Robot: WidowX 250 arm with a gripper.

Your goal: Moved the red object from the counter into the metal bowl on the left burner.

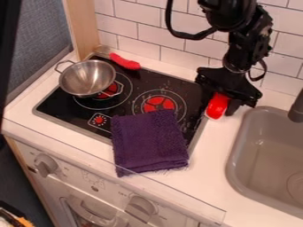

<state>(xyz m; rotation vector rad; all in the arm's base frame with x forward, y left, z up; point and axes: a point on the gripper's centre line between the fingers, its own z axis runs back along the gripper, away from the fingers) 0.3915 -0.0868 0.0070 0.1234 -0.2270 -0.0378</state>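
A white counter (207, 181) holds a black cooktop (58, 105). A folded purple towel (149, 142) overlaps the cooktop's front edge. By its right edge hangs the black gripper (221, 104), whether open or closed I cannot tell. A metal bowl (87, 78) sits near its back left corner. The red object (217, 105) is between the gripper's fingers, beside the right edge.

Red came up at three o'clock, a red object (218, 105) with a pale edge, and my gripper (219, 105) was all black. Silver, that was the bowl (87, 79) at ten. Dark purple at six, the cloth (148, 144)! The stovetop (53, 105) was black, patterned with thin white rings around red burner patches (158, 104). White counter (207, 166), grey sink (251, 137) at four, and white tiles (154, 36) in staggered brick pattern at twelve.
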